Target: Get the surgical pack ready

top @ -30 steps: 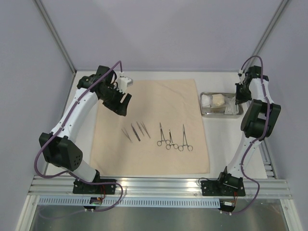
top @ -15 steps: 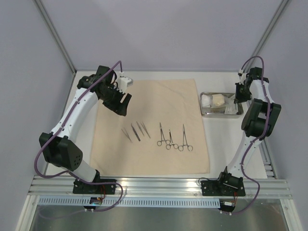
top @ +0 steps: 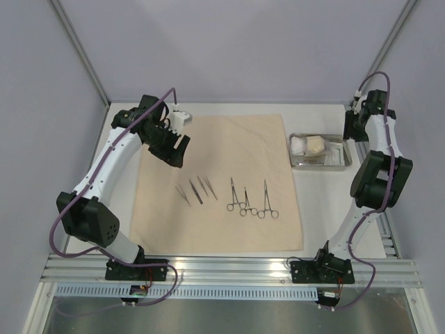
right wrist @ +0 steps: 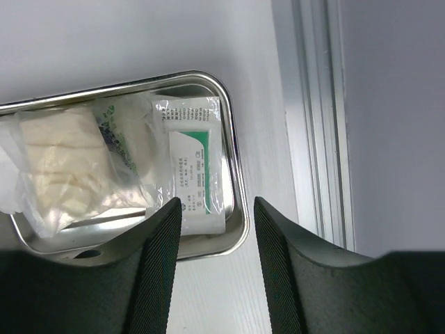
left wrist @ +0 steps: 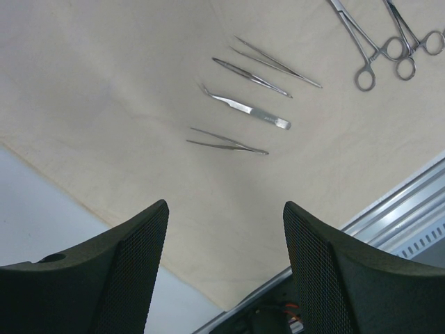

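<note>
A tan cloth sheet [top: 215, 139] lies spread on the white table. On it are three steel clamps [top: 252, 202] and, to their left, tweezers [top: 197, 189]. The left wrist view shows the tweezers [left wrist: 250, 115], the clamps [left wrist: 389, 49] and the cloth [left wrist: 104, 104]. My left gripper [top: 177, 152] hangs open over the cloth's far left part, holding nothing [left wrist: 226, 209]. A small steel tray [top: 320, 165] stands right of the cloth. It holds a white packet [right wrist: 195, 167] and gauze pads [right wrist: 59, 163] in clear wrap. My right gripper [right wrist: 217, 202] stands open above the tray's rim [right wrist: 236, 174] at its right end.
An aluminium rail [top: 229, 268] runs along the table's near edge with both arm bases on it. Another rail [right wrist: 316, 104] runs along the table's right side, close to the tray. Grey walls and slanted frame posts [top: 80, 52] enclose the back and sides.
My right gripper has opened and drawn up and back to the right, away from the tray's right end. The left arm has not moved.
</note>
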`<state>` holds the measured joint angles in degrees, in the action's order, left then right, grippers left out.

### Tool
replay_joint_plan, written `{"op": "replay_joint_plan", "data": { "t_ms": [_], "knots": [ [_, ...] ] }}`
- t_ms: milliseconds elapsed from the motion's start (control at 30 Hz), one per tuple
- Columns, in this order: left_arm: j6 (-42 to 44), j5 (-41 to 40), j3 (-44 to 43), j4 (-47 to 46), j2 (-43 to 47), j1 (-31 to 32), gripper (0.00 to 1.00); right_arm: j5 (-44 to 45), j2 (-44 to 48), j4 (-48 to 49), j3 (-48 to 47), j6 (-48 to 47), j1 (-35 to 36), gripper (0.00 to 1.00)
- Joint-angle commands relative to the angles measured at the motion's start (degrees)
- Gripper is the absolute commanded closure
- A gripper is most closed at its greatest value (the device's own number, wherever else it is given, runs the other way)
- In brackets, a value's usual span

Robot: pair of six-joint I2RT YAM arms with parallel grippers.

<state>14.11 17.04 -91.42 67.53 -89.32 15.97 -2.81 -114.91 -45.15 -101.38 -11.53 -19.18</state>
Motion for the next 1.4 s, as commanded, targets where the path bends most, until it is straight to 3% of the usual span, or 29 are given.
{"op": "replay_joint_plan", "data": {
  "t_ms": [0,67,200,300,433,567,700,867,1033,1367],
  "knots": [
    [1.1,0.19,0.18,-0.47,3.18,-0.23,0.24,5.71,8.45,3.22,4.5,6.42,2.03,0.52],
    [1.27,-0.86,0.97,-0.73,3.89,-0.23,0.23,7.36,11.97,4.88,8.2,8.62,4.22,0.52],
    [1.71,-4.2,3.96,-1.43,5.38,-0.76,0.23,11.94,21.02,5.86,13.93,11.09,15.02,0.52],
    [1.8,-5.87,6.25,-1.52,7.31,-2.08,0.23,15.02,23.32,3.84,15.42,13.99,28.01,0.52],
    [1.71,-9.47,9.14,-0.99,10.73,-4.1,0.23,19.15,24.21,-0.55,16.57,15.39,39.02,0.62],
    [1.8,-12.81,15.46,-1.7,14.6,-5.42,0.22,11.1,25.09,0.57,20.43,18.03,48.78,0.71],
    [1.62,-16.51,20.48,-2.49,18.65,-7.52,0.22,6.07,20.98,7.34,22.81,20.49,60.1,0.72],
    [1.62,-16.69,25.83,-3.54,24.35,-10.87,0.19,0.64,11.75,11.39,17.46,21.02,66.19,0.69],
    [1.54,-18.62,28.57,-4.42,26.82,-10.96,0.18,0.87,0.49,8.68,8.07,19.71,68.57,0.6],
    [1.8,-17.48,28.93,-5.12,26.83,-10.96,0.18,1.67,-9.36,5.68,2.69,19.88,68.66,0.63]
  ]
}}
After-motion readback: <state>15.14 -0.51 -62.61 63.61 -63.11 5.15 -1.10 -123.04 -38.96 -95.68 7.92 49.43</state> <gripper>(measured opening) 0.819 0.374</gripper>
